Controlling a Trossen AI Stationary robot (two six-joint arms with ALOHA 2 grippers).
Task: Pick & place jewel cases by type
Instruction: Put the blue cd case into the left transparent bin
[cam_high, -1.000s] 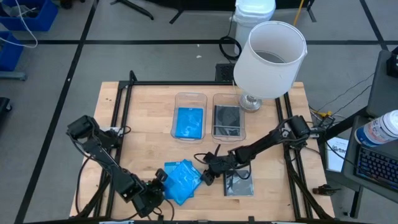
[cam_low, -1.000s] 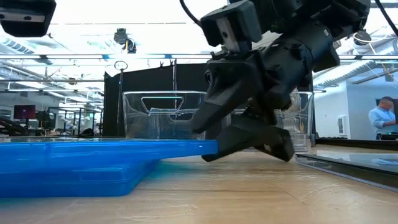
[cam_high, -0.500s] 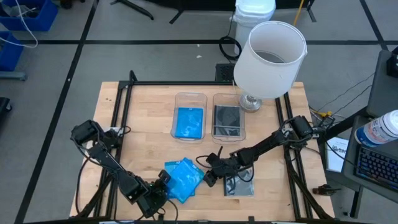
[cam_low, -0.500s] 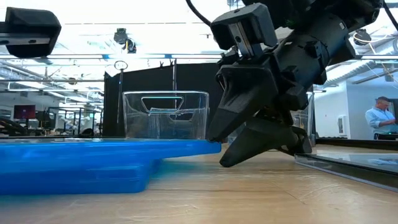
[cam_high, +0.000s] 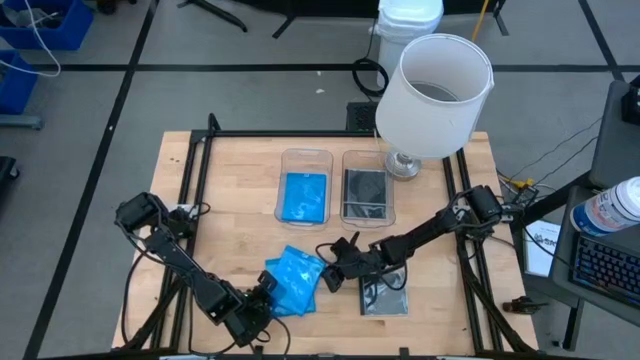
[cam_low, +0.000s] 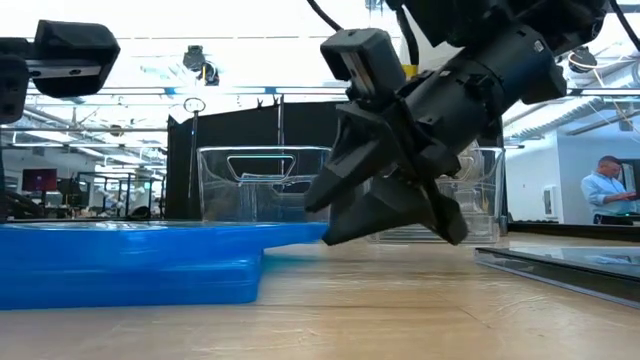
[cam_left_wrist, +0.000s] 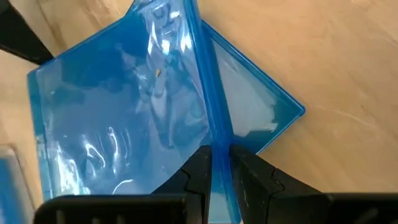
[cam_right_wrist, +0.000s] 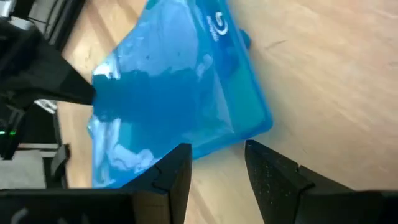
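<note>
Grippers at both ends of the blue jewel cases near the table's front edge.

The left gripper (cam_left_wrist: 221, 171) pinches the edge of the top blue jewel case (cam_high: 295, 280), which lies on another blue case (cam_left_wrist: 255, 118) on the wooden table (cam_high: 240, 210). The right gripper (cam_high: 330, 277) sits low at the stack's opposite edge, its fingers apart and clasping nothing. One grey square case (cam_high: 384, 296) lies beside it. Farther back, two clear bins (cam_high: 306, 157) stand side by side: one holds a blue case, the other a grey case.

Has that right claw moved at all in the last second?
Yes. In the high view the right gripper has shifted slightly toward the back, judged against the grey case lying on the table.
</note>
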